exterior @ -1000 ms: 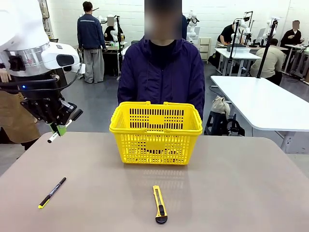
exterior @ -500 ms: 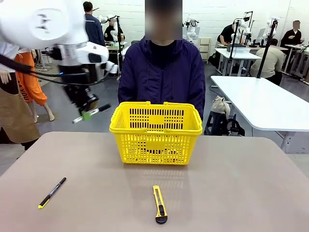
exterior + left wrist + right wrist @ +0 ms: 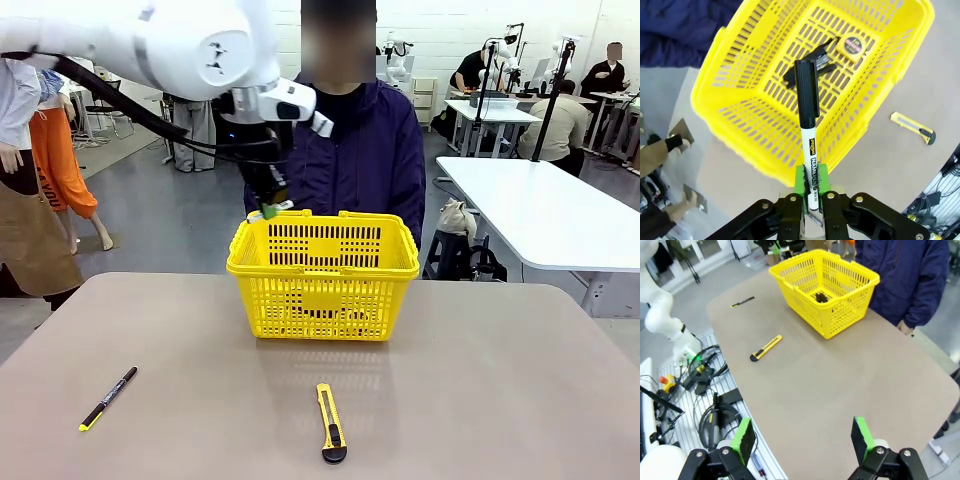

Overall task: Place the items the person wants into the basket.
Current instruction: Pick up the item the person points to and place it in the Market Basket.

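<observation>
marker [image 3: 807,125] with black cap sits pinched in the left gripper [image 3: 810,200] above the yellow basket [image 3: 323,272], where a black stapler [image 3: 807,62] and tape measure [image 3: 853,46] lie. right gripper [image 3: 802,440] hangs spread over the table [image 3: 840,385]; utility knife [image 3: 330,422] lies nearby.

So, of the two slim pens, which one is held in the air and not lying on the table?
The slim white marker with black cap, clamped in the left gripper above the yellow basket; the black pen with yellow tip lies on the table.
</observation>
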You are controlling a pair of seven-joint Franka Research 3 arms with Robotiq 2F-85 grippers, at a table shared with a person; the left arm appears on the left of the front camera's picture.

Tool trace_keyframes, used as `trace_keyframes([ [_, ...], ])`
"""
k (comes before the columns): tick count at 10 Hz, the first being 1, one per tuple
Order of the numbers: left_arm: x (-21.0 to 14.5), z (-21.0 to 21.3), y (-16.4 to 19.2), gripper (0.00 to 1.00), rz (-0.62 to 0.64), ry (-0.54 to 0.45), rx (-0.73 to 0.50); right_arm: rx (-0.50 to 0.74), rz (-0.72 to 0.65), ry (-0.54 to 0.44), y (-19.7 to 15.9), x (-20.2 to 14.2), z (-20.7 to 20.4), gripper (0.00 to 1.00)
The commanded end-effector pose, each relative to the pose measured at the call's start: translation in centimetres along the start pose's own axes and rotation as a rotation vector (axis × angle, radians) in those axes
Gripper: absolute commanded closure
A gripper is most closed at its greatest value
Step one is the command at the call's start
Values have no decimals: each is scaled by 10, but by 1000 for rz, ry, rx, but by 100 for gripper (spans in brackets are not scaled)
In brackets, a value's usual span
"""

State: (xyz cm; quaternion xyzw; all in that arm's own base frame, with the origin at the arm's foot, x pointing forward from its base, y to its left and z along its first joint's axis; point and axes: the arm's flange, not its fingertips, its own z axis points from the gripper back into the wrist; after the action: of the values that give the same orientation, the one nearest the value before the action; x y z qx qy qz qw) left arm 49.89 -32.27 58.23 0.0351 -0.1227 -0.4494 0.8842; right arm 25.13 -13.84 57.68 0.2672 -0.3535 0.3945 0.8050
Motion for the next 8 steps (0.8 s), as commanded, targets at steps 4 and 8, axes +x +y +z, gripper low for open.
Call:
trace_keyframes([
  [4, 17, -16, -14, 89, -39, 7, -29, 10, 8, -19, -1, 0, -1, 0],
  [8, 17, -16, -14, 89, -39, 7, -29, 10, 8, -19, -1, 0, -1, 0],
])
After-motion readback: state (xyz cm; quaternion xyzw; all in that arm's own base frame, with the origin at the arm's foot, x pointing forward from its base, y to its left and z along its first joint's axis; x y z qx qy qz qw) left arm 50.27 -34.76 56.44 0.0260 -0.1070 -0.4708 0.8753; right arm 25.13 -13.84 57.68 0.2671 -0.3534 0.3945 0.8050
